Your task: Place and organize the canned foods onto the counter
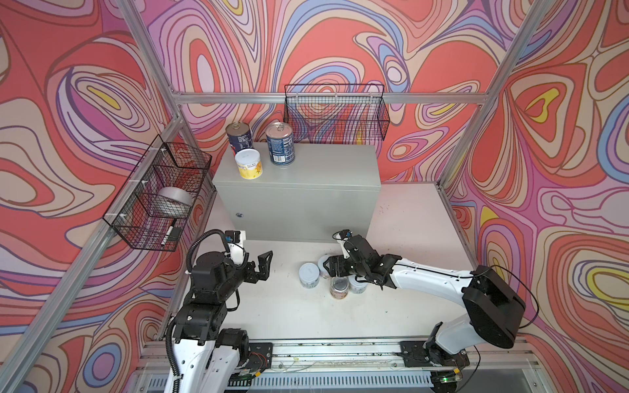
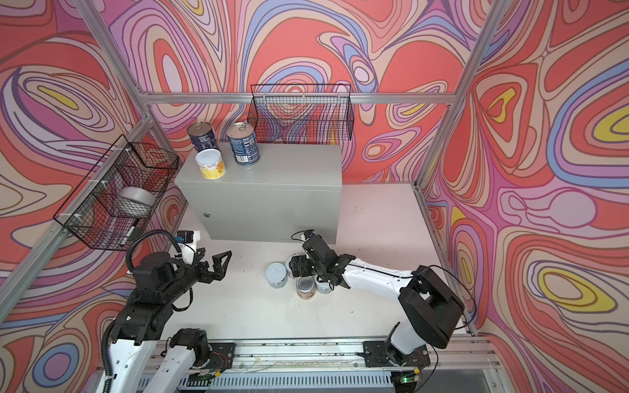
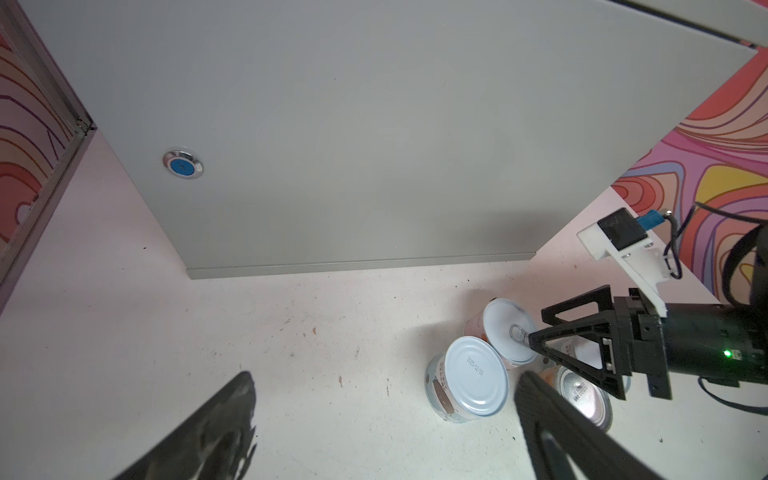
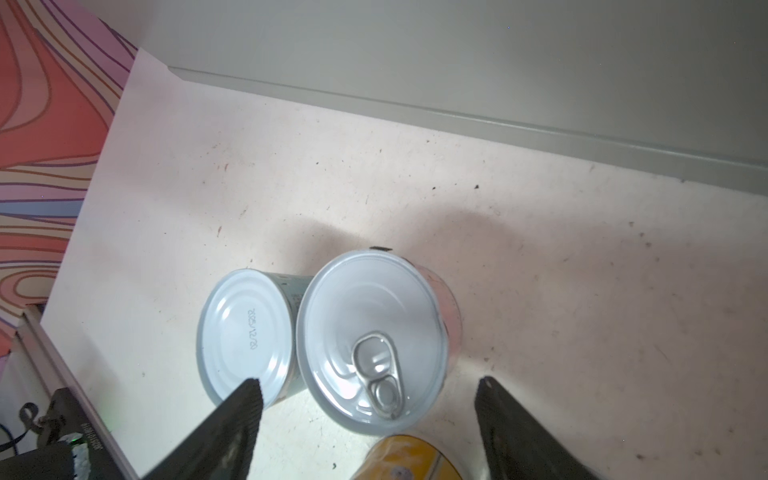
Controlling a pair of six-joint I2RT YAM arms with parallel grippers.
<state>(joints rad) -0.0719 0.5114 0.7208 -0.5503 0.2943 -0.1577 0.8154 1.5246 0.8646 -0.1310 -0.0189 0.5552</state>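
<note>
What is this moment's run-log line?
left gripper: open, empty | right gripper: open above silver-topped pull-tab tin on white tabletop | grey metal counter: two dark-blue tins, one yellow tin

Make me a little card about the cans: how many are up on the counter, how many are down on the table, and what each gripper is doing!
Counter: two blue cans, one yellow can
Table: four cans, close together
Left gripper: open, empty
Right gripper: open, astride the pull-tab can
</note>
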